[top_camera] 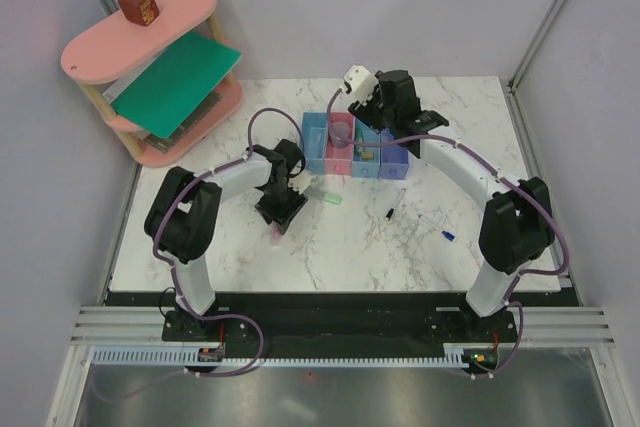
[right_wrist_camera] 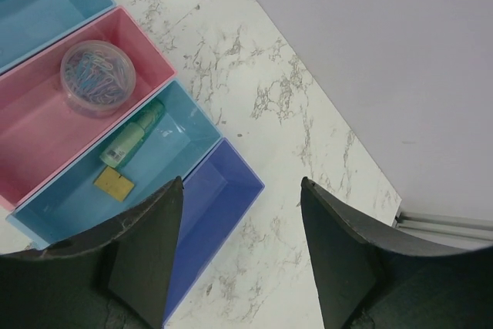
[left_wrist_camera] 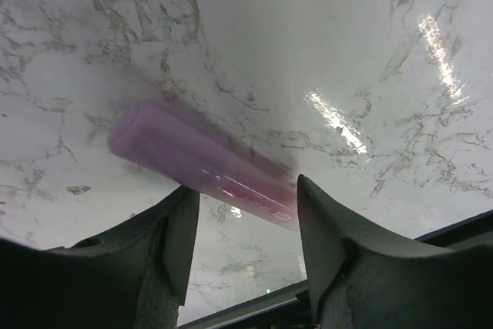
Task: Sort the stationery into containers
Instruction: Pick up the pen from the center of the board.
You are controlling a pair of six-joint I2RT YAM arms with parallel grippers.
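Top external view: clip tub and mint stick already binned, right gripper open and empty above the containers, left gripper open astride the pink stick on the table, green stick, pens waiting.

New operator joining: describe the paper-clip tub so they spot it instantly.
On the marble table, find the pink bin, second from left in the far row. Inside sits a round clear tub of coloured clips; the blue bin beside it holds a green stick instead.
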